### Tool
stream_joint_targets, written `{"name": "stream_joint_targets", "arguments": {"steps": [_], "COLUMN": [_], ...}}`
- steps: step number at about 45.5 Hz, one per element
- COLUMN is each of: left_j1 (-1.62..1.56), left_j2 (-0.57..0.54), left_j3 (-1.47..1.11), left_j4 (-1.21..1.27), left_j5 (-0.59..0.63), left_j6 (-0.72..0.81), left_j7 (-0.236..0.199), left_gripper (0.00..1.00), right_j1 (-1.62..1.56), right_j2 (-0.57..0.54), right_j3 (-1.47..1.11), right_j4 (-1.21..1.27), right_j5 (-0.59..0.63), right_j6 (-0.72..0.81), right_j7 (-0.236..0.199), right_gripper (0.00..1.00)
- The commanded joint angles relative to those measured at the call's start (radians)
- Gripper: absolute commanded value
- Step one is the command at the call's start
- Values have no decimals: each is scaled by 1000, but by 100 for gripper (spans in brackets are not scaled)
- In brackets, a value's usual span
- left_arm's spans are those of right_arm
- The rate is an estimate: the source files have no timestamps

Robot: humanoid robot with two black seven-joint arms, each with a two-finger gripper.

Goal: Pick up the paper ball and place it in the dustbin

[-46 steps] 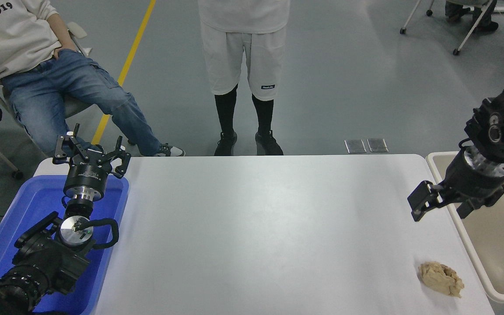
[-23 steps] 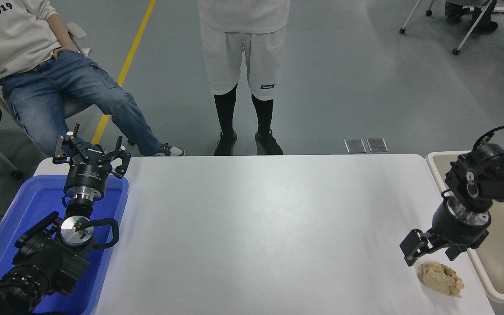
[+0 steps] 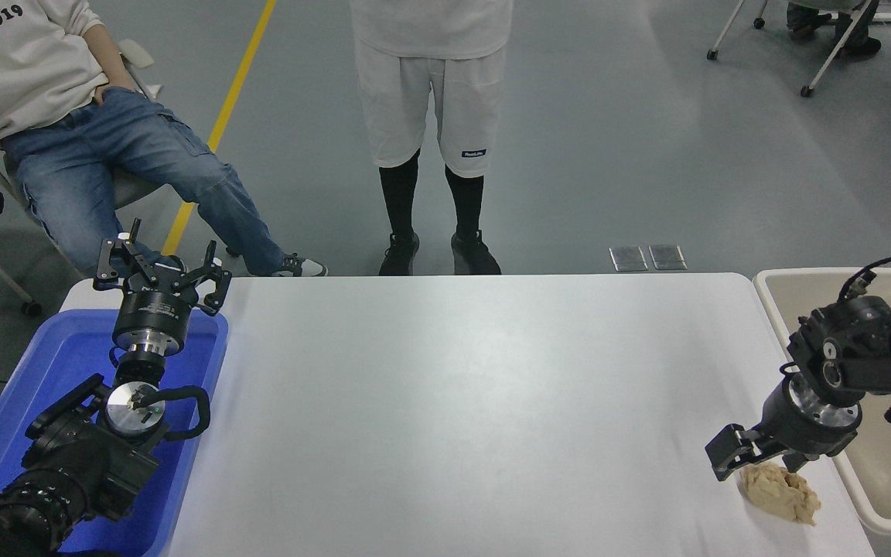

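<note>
Paper ball (image 3: 780, 493), a tan lumpy wad of wrinkled paper, lies on the white table (image 3: 461, 402) near its front right corner, close to the table's right edge. Right gripper (image 3: 759, 458) hangs directly over the far side of the wad, its fingers spread apart; the left finger (image 3: 726, 458) stands just beside the ball's far-left edge, while the other finger is partly hidden behind the wrist and shows in front of the paper, so whether it touches the wad cannot be told. Nothing is clamped between the fingers. The right arm (image 3: 867, 363) reaches in from the right edge, crossing above the dustbin (image 3: 773, 288), a cream bin with a thick rounded rim standing just beside the table's right side, near the ball. At the lower left, the left arm sits parked over a blue tray (image 3: 43, 363), and the left gripper (image 3: 159, 275) points away from the camera with its fingers splayed and holding nothing. Beyond the table's far edge one person (image 3: 430, 100) in white shorts stands, and another person (image 3: 66, 116) in jeans sits at the upper left.
</note>
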Motion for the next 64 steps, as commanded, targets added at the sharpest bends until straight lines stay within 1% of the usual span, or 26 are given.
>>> {"name": "stream_joint_targets", "arguments": {"steps": [1, 8, 12, 17, 27, 38, 64], "left_j1": [0, 0, 0, 0, 0, 0, 0], "left_j2": [0, 0, 0, 0, 0, 0, 2], "left_j3": [-1, -1, -1, 1, -1, 1, 1], "left_j4": [0, 0, 0, 0, 0, 0, 0], "left_j5": [0, 0, 0, 0, 0, 0, -2], "left_j6": [0, 0, 0, 0, 0, -1, 0], "left_j7": [0, 0, 0, 0, -1, 0, -1], "left_gripper": [99, 99, 99, 99, 99, 99, 99], "right_j1": [-42, -76, -87, -87, -111, -151, -222], "right_j2": [0, -6, -7, -12, -29, -62, -61], "right_j3": [5, -6, -10, -15, -16, -18, 34], "right_j4": [-15, -15, -16, -18, -45, -74, -81], "right_j5": [1, -5, -17, -23, -98, -100, -97], "right_j6": [-55, -167, -201, -207, -248, -267, -268], "right_j7": [1, 1, 1, -1, -2, -1, -1], "right_gripper": [100, 100, 100, 100, 100, 100, 100]}}
